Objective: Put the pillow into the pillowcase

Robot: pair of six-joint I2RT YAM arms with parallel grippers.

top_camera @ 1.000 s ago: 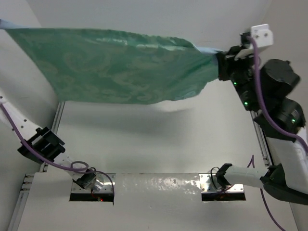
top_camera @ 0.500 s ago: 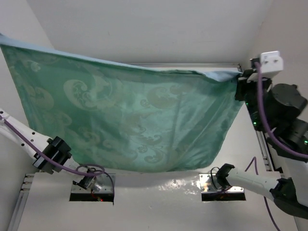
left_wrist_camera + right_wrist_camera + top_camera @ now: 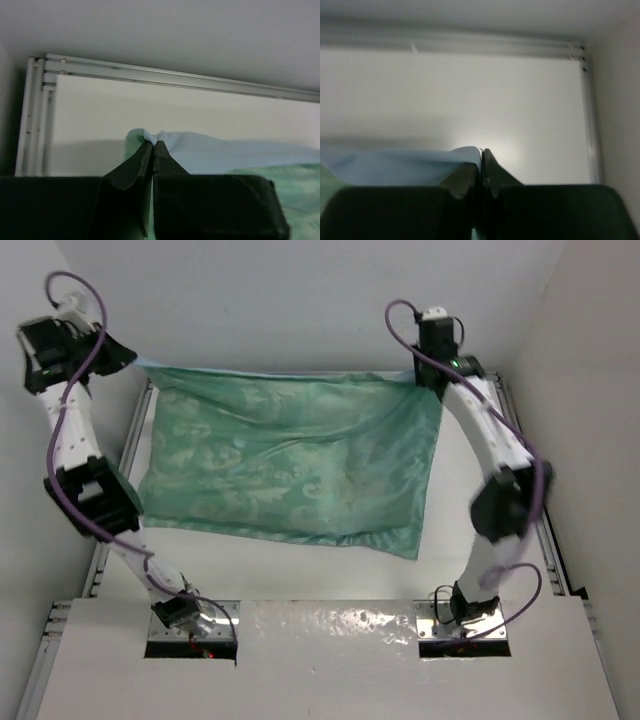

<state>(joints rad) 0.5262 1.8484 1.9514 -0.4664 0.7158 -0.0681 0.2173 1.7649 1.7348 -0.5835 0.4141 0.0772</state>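
The pillowcase (image 3: 290,465) stretches between the left jaws and right jaws, each clamped tight on a far corner. Its long axis runs left-right, green face up, and its free edge sags onto the desk (image 3: 300,575) nearer the bases.

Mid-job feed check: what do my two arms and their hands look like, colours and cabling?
Both arms match: white tubular links joined by black housings, the left arm and right arm each trailed by a looping purple cable. The left hand and right hand have matte black fingers tapering to thin tips. No markings show.
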